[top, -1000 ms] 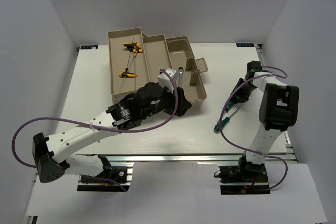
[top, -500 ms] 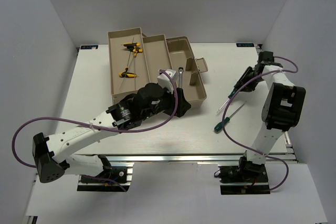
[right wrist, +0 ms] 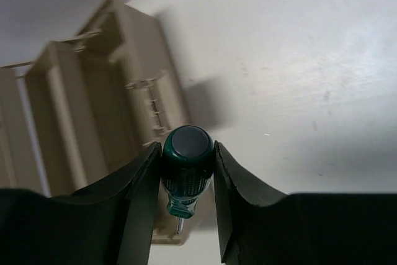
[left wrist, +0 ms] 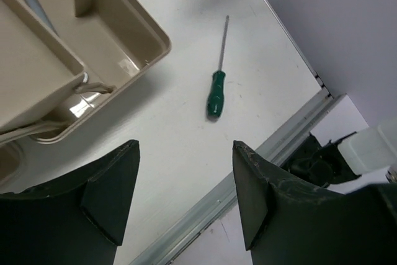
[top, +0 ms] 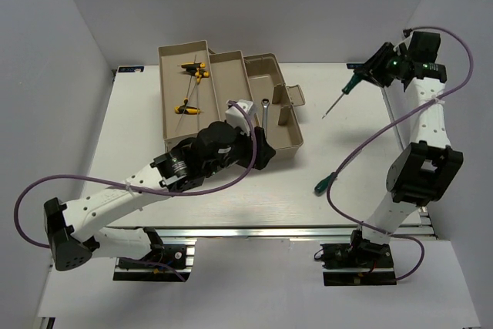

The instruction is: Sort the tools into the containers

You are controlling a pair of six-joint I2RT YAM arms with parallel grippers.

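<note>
Above the white desk (top: 131, 129) my right hand (right wrist: 186, 166) grips a screwdriver (right wrist: 188, 144), I think light and stiff, at its handle; left hand (left wrist: 186, 153) is open.

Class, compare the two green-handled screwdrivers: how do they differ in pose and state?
The held screwdriver is clamped in the right gripper, above the table; the loose screwdriver lies flat on it, untouched. The held screwdriver slants tip-down; the loose screwdriver is level. Both have green handles, thin metal shafts.
</note>
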